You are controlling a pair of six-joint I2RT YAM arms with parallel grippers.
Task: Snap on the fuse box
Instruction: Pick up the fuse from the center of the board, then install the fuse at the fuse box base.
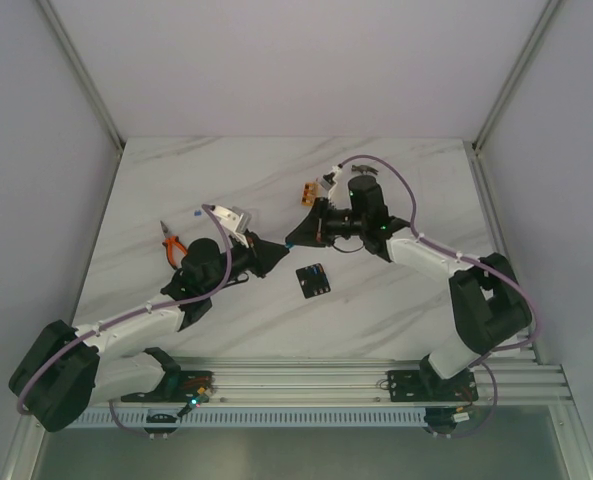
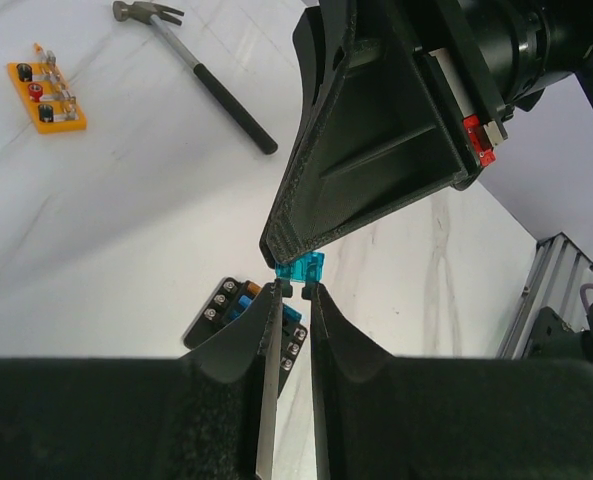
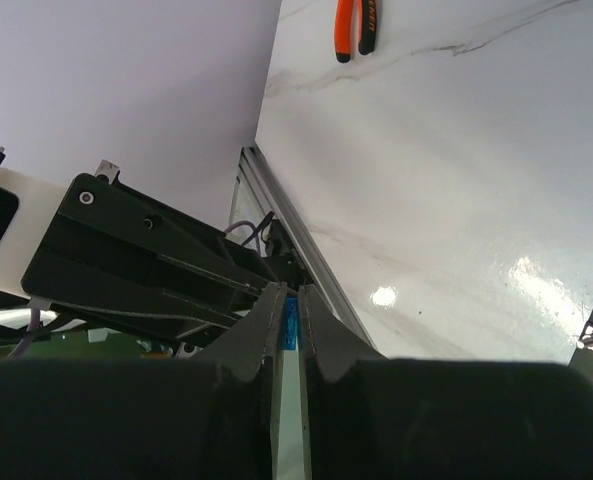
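The fuse box (image 1: 313,279) is a small black square lying flat on the table below the two grippers. In the left wrist view it (image 2: 219,303) shows blue and orange fuses, partly hidden behind my left finger. My left gripper (image 1: 279,252) and right gripper (image 1: 292,240) meet tip to tip above the table. A small teal-blue fuse (image 2: 302,268) sits between them. The right gripper (image 3: 290,296) is shut on the fuse (image 3: 291,322). The left gripper (image 2: 294,291) is nearly closed, its tips touching the fuse's lower edge.
An orange block (image 1: 311,190) with small parts lies behind the right gripper and also shows in the left wrist view (image 2: 44,95). A hammer (image 2: 201,75) lies near it. Orange-handled pliers (image 1: 172,243) lie at the left, also in the right wrist view (image 3: 356,25). A blue piece (image 1: 232,217) lies by the left arm.
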